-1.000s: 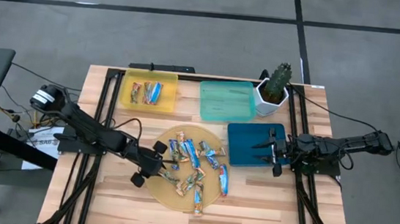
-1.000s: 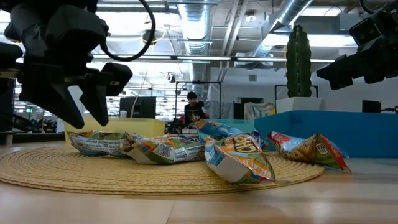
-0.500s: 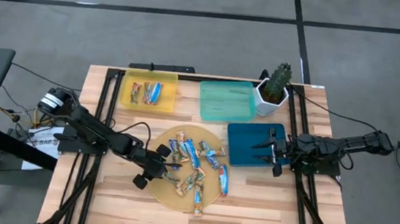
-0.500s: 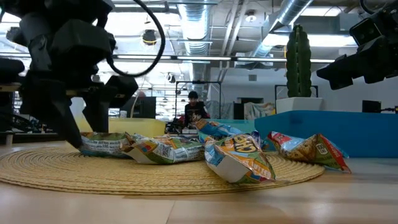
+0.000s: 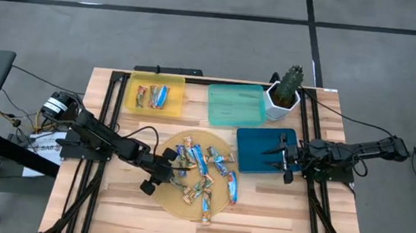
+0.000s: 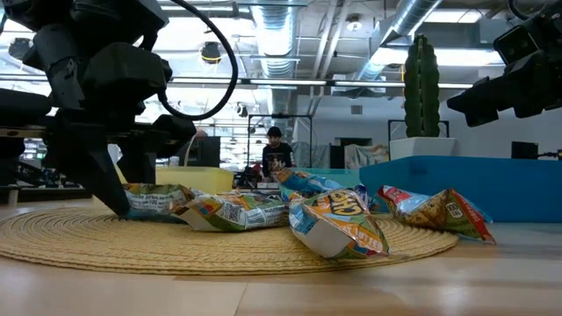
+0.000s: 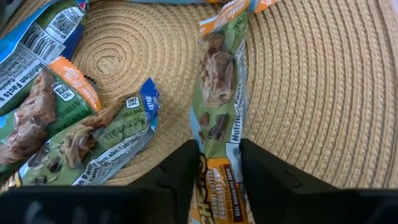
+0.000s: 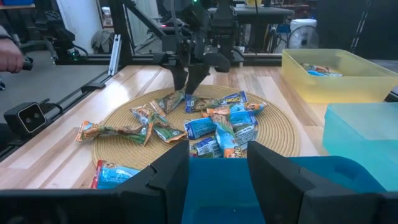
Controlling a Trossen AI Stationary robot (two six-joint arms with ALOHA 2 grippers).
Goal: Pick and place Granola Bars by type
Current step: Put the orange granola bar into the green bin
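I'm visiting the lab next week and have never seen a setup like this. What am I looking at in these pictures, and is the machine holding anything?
It is a robot with two dark arms at a wooden table, each ending in a two-finger gripper. One picture looks straight down, one looks level across the table top, and two come from cameras on the wrists. On the table lie a round woven mat piled with granola bars, a yellow tray with a few bars inside, a pale green tray, a dark blue tray and a potted cactus. The left gripper is down at the mat's edge, its fingers set either side of one green-and-orange bar; nothing is lifted. The right gripper waits open over the blue tray.
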